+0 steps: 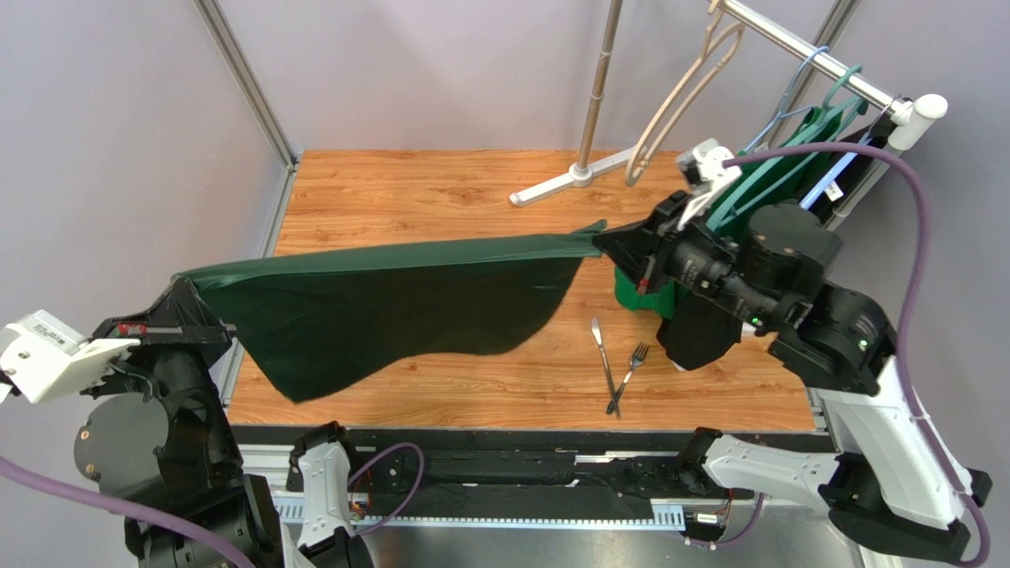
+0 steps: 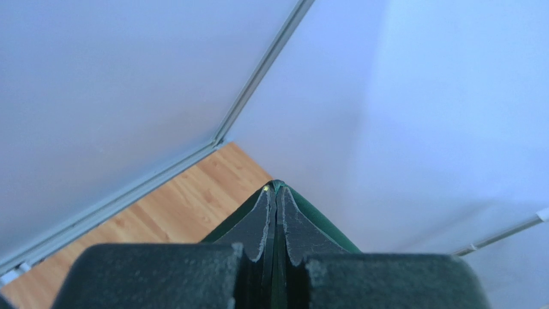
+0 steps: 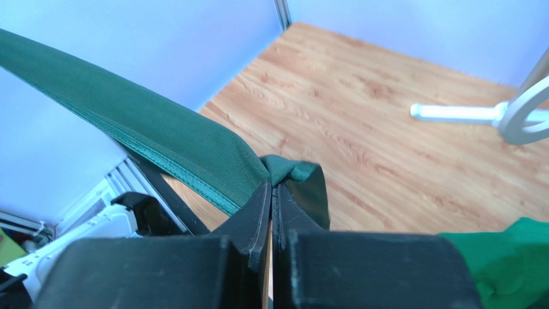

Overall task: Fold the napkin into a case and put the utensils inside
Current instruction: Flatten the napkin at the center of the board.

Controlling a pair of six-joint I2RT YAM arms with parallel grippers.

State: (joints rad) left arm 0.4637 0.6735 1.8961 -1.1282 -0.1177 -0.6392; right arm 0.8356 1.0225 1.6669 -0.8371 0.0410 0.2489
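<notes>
The napkin [image 1: 391, 314] hangs stretched above the table [image 1: 415, 189], left jaws and right jaws each clamped on a corner. The utensils [image 1: 602, 349] lie near right.

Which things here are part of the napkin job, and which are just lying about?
Job: napkin, stretched between left gripper and right gripper; fork; knife.
Lying about: green garment; rack; stand.
</notes>
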